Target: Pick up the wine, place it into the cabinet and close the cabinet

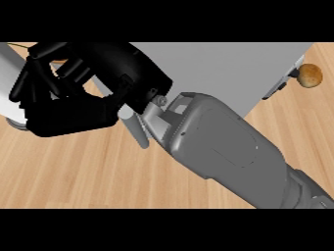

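One hand (72, 93) shows, my right, reaching across to the far left with its fingers curled toward a pale cylinder (3, 78) at the left edge. I judge the closing step is under way, and next I must push the door of the grey cabinet (220, 68) shut.

Bright, even light, soft shadows, no glare.
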Tool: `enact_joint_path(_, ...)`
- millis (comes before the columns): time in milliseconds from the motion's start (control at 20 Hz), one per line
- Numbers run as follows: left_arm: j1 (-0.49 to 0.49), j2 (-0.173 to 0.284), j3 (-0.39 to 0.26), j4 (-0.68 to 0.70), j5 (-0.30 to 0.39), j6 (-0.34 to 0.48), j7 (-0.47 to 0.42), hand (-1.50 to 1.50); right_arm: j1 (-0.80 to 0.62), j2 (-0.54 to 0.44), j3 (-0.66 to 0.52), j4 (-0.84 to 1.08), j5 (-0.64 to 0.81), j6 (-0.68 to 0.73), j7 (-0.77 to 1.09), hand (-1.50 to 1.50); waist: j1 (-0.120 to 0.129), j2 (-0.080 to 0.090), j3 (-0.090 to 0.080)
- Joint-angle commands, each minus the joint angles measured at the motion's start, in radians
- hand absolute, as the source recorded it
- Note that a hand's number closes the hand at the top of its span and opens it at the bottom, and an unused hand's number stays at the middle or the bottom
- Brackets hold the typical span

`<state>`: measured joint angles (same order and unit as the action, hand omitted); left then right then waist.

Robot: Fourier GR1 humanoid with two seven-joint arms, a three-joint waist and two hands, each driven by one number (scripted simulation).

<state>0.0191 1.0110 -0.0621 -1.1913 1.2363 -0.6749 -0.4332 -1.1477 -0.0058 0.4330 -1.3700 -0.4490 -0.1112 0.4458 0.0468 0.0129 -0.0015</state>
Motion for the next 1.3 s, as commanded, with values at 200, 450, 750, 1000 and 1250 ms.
enact_joint_path(200,-0.029,-0.035,0.030,0.033,-0.021,-0.055,-0.008,-1.50,-0.062,-0.010,0.009,0.224,-0.244,0.453,0.119,1.50,-0.006,0.004,-0.001)
enact_joint_path(450,-0.030,-0.039,0.065,0.074,-0.024,-0.125,0.033,-1.50,-0.036,0.006,0.089,0.377,-0.280,0.517,0.026,1.50,-0.008,-0.003,-0.001)
enact_joint_path(750,-0.009,-0.057,0.125,0.100,-0.058,-0.150,0.043,-1.50,-0.131,0.006,-0.064,0.524,-0.370,0.624,0.023,1.50,-0.015,-0.007,0.000)
enact_joint_path(1000,-0.082,-0.059,0.135,0.123,-0.046,-0.119,0.116,-1.50,-0.155,-0.012,-0.092,0.649,-0.391,0.695,-0.053,1.50,-0.015,-0.002,0.001)
enact_joint_path(1250,-0.073,-0.088,0.162,0.173,-0.080,-0.163,0.093,-1.50,-0.140,-0.040,-0.094,0.679,-0.407,0.695,-0.077,1.50,-0.021,-0.001,-0.001)
